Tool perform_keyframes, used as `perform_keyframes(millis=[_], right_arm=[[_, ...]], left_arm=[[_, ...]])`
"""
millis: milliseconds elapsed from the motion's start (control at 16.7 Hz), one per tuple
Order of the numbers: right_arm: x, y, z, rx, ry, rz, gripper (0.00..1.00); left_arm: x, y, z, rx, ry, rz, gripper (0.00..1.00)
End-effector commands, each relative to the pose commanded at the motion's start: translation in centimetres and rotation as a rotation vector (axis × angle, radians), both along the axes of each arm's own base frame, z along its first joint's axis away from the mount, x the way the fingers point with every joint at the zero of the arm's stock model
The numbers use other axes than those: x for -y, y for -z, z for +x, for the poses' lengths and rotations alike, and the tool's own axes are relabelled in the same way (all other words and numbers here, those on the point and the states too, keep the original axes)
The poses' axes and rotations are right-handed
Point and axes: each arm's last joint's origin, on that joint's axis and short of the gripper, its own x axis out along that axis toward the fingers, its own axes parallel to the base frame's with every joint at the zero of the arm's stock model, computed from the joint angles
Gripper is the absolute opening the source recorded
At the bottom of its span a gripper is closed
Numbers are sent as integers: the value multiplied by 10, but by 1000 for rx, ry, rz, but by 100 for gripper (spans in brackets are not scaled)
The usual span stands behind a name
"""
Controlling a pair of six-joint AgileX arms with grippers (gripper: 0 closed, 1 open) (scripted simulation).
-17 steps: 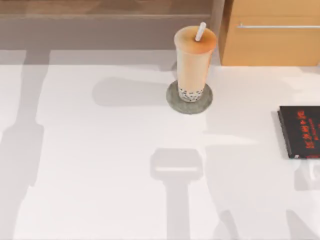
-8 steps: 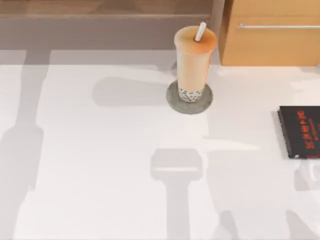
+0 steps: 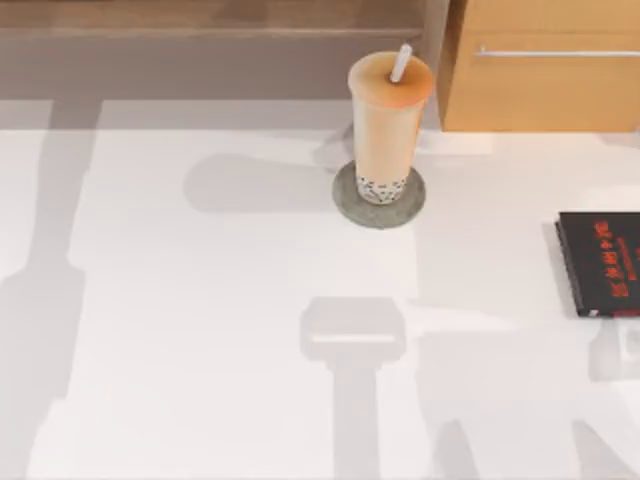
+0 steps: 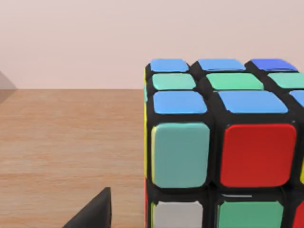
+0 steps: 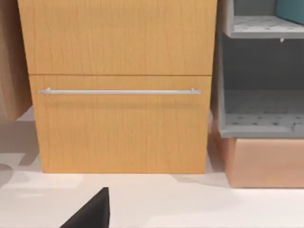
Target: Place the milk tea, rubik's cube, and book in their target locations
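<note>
So 1 of 3 looks done: milk tea [image 3: 391, 120] stands on coaster [image 3: 379, 207]; rubik's cube [image 4: 223, 142] and book remain; neither hand's grip is readable.

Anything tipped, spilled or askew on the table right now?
Nothing stands out. The tall clear cup of milk tea stands upright, centred on the grey round coaster, no spill. The thin black red-lettered book lies flat at the table's right edge.

A: Bright, even light on the white table [image 3: 200, 400]; soft grey shadows stripe it, and the milk tea [image 3: 388, 125] throws one toward the left.
B: Any glare or blur?
A: No glare. The rubik's cube [image 4: 223, 147] looks slightly soft up close; the drawer front [image 5: 118, 123] is evenly lit.
</note>
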Motion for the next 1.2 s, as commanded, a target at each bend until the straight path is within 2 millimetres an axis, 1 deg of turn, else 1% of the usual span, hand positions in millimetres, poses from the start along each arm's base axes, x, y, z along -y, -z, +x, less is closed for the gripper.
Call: perform_keyframes(millis=[120,180,300,360,480,540,660,780,840,960,1080,1200], right_arm=[[0,0,0,0,0,0,100],[0,0,0,0,0,0,100],[0,0,0,0,0,0,100],[0,0,0,0,0,0,100],[0,0,0,0,0,0,100],[0,0,0,0,0,0,100],[0,0,0,0,0,0,100],[0,0,0,0,0,0,100],[0,0,0,0,0,0,100],[0,0,0,0,0,0,100],[0,0,0,0,0,0,100],[0,0,0,0,0,0,100]], left_arm=[[0,-1,-2,2,-1,-1,100],[0,-3,-7,3,-2,-3,100],[3,-6,-24,5,-3,-7,100],[4,-7,-36,4,-3,-9,100],[8,-7,-68,1,-1,-12,100],[10,-4,-88,-3,1,-13,100],[15,6,-134,-10,2,-10,100],[19,27,-185,-15,2,-5,100],[21,42,-210,-17,1,-1,100],[23,80,-253,-21,-2,7,100],[25,123,-284,-23,-7,12,100],[26,164,-303,-21,-12,14,100]])
